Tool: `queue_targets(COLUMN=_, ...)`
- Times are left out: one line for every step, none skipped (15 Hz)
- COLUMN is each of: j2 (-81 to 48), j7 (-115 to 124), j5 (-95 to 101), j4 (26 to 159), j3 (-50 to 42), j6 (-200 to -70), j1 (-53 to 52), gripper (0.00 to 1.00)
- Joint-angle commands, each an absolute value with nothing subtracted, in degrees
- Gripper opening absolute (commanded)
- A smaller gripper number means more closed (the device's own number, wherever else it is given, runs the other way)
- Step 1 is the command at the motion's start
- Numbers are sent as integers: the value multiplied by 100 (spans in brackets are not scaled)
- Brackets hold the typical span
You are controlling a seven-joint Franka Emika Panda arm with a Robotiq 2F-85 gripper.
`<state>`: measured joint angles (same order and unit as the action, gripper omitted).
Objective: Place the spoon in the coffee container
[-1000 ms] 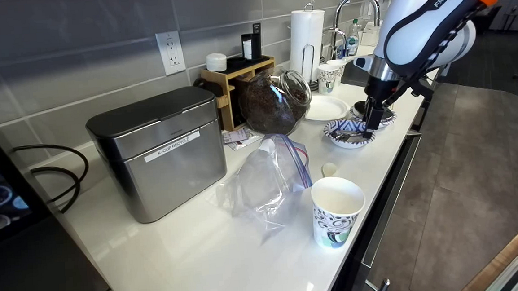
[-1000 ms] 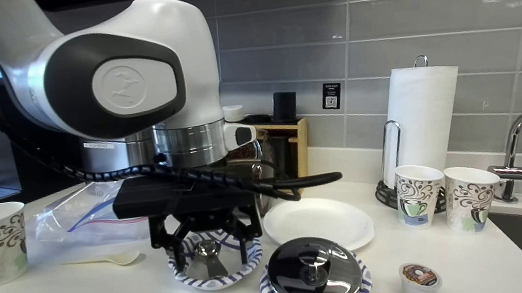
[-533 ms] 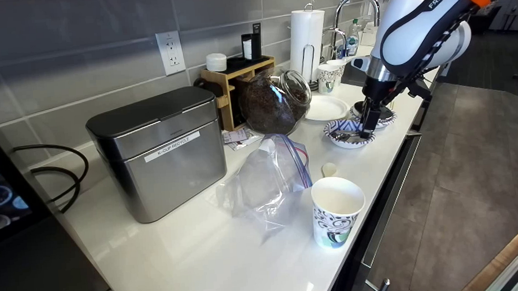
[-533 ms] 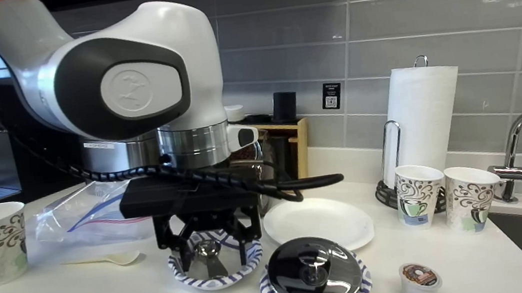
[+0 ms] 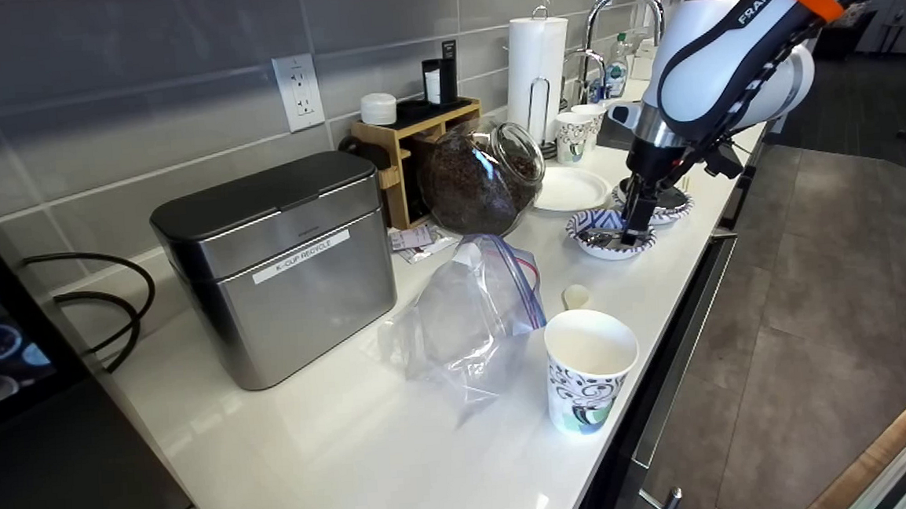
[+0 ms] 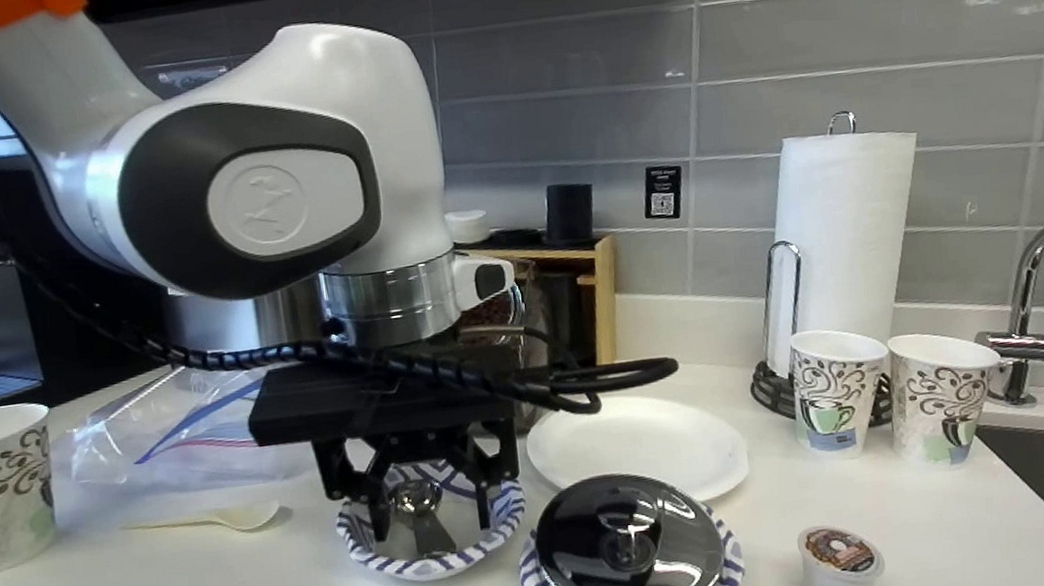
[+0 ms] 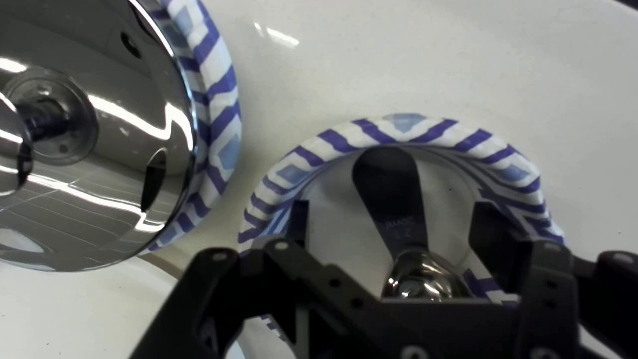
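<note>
The spoon (image 7: 398, 214), a metal scoop with a dark flat handle, lies in a blue-and-white patterned bowl (image 7: 339, 142). It also shows in both exterior views (image 5: 603, 237) (image 6: 426, 522). My gripper (image 7: 394, 227) is open over this bowl, with one finger on each side of the spoon handle and gaps on both sides. The gripper also shows at the bowl in both exterior views (image 5: 633, 234) (image 6: 432, 519). The coffee container (image 5: 472, 182), a rounded see-through pot of dark coffee, lies tilted by the wooden shelf. My arm mostly hides it in an exterior view.
A shiny lid (image 6: 631, 546) sits on a second bowl beside the gripper. A white plate (image 6: 638, 444) lies behind. A plastic bag (image 5: 465, 317), a pale spoon (image 6: 244, 516), a paper cup (image 5: 590, 368), a metal box (image 5: 289, 280) and a coffee pod (image 6: 839, 569) stand around.
My gripper has moved slightly down and towards the coffee container side over the bowl. The gap between its fingers looks narrower. The spoon and bowl have not moved.
</note>
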<state>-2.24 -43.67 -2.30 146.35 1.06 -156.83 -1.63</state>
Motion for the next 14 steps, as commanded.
queue_targets(j2=-399, j7=-4524, j5=-318, j4=14569, j3=199, j6=-15813, j1=-117, gripper=84)
queue_targets(j2=-415, j7=-4541, j5=-298, j4=14562, j3=205, j6=-15790, j1=-108, gripper=91)
queue_targets(j2=-426, j7=-4549, j5=-290, j4=14560, j3=212, j6=-15790, j1=-103, gripper=88)
queue_targets(j2=-435, j7=-4552, j5=-285, j4=14556, j3=215, j6=-15787, j1=-98, gripper=88)
queue_targets(j2=-447, j7=-4567, j5=-288, j4=14553, j3=221, j6=-15782, j1=-95, gripper=83)
queue_targets(j2=-459, j7=-4574, j5=-294, j4=14549, j3=228, j6=-15785, j1=-95, gripper=71)
queue_targets(j2=-469, j7=-4587, j5=-307, j4=14544, j3=236, j6=-15785, j1=-94, gripper=58)
queue_targets(j2=-479, j7=-4610, j5=-327, j4=14539, j3=245, j6=-15780, j1=-92, gripper=49)
queue_targets(j2=-486, j7=-4630, j5=-349, j4=14532, j3=256, j6=-15769, j1=-91, gripper=41)
queue_targets(j2=-483, j7=-4665, j5=-382, j4=14526, j3=269, j6=-15742, j1=-88, gripper=32)
queue_targets(j2=-461, j7=-4659, j5=-395, j4=14517, j3=277, j6=-15677, j1=-87, gripper=25)
queue_targets(j2=-410, j7=-4583, j5=-350, j4=14509, j3=273, j6=-15584, j1=-92, gripper=16)
queue_targets(j2=-354, j7=-4535, j5=-361, j4=14500, j3=278, j6=-15513, j1=-95, gripper=10)
queue_targets(j2=-312, j7=-4546, j5=-419, j4=14494, j3=292, j6=-15500, j1=-96, gripper=3)
